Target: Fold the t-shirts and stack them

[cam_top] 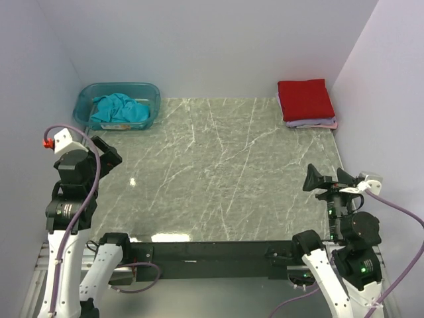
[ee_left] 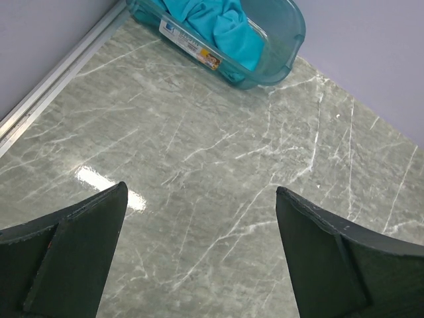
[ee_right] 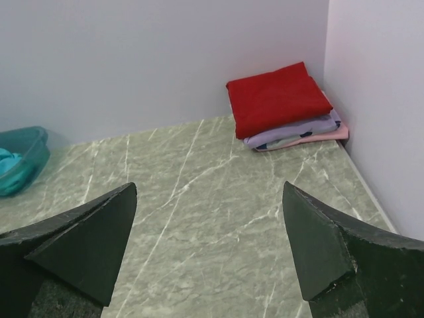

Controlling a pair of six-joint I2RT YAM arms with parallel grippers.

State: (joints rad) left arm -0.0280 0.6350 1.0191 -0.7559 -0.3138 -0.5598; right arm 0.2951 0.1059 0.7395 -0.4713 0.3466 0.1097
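top: teal t-shirt point(cam_top: 118, 109) crumpled in tub point(cam_top: 156, 98), far left; red t-shirt point(cam_top: 305, 99) folded atop lilac t-shirts point(cam_top: 310, 123), far right; seemingly one left to fold and stack | left wrist: left gripper point(ee_left: 199, 199) fingers wide, empty, near tub | right wrist: right gripper point(ee_right: 209, 195) wide, empty

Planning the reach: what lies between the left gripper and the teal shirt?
Bare tabletop, then the wall of the tub; the left wrist view shows it.
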